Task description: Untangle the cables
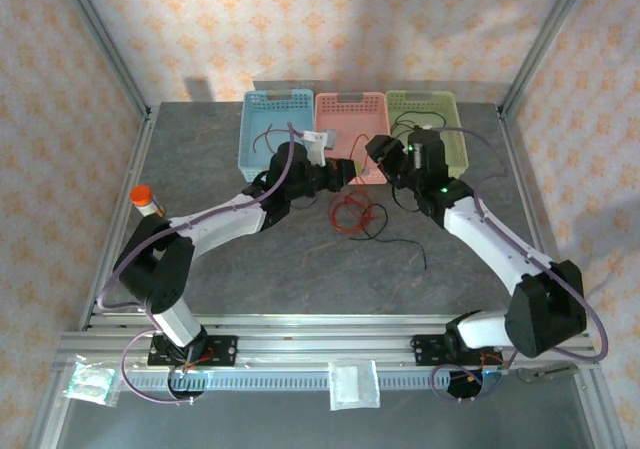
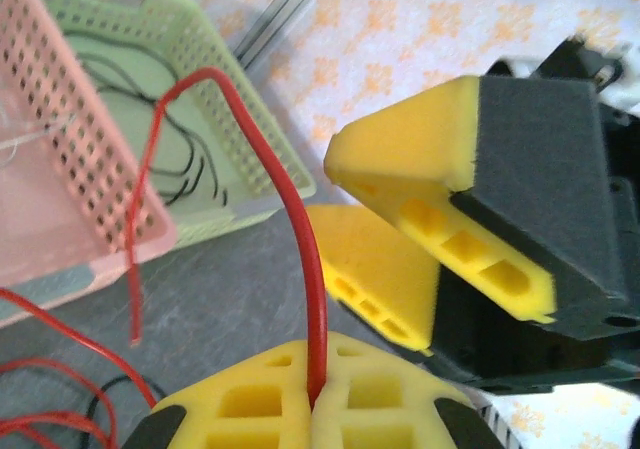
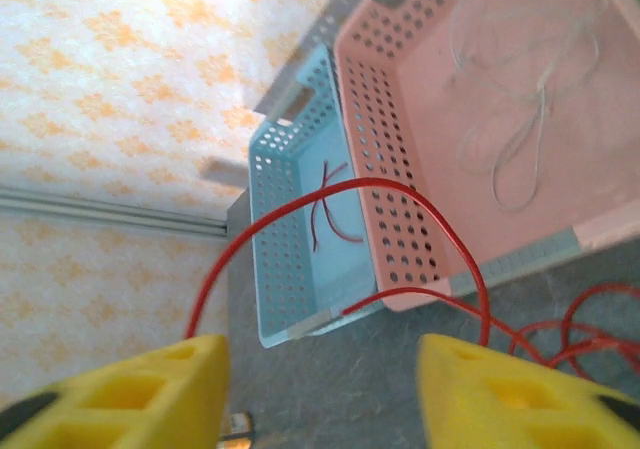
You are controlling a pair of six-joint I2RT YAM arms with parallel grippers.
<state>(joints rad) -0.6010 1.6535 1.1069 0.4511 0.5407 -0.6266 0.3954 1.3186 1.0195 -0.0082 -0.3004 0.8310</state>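
**A:** What do you get from above?

**B:** You see both arms stretched to the middle of the table (image 1: 250,269), elbows out. The left tool (image 1: 345,172) and right tool (image 1: 380,157) nearly meet at the near rim of the pink basket (image 1: 350,96). The red cable (image 1: 350,212) lies tangled just on the near side of them, and a black cable (image 1: 400,239) trails right. You can't read either grip at that size.

**A:** And your left wrist camera?

**B:** It shows the left tool clamped tight on the red cable, which arcs up towards the green basket (image 2: 255,109). The right tool's fingers (image 2: 400,164) hang close above, partly cut off.

**A:** Right wrist?

**B:** Its fingers stand well apart and hold nothing; the red cable loops between them. A pale cable (image 3: 538,109) lies in the pink basket, and a red piece (image 3: 330,209) lies in the blue basket (image 3: 280,269).
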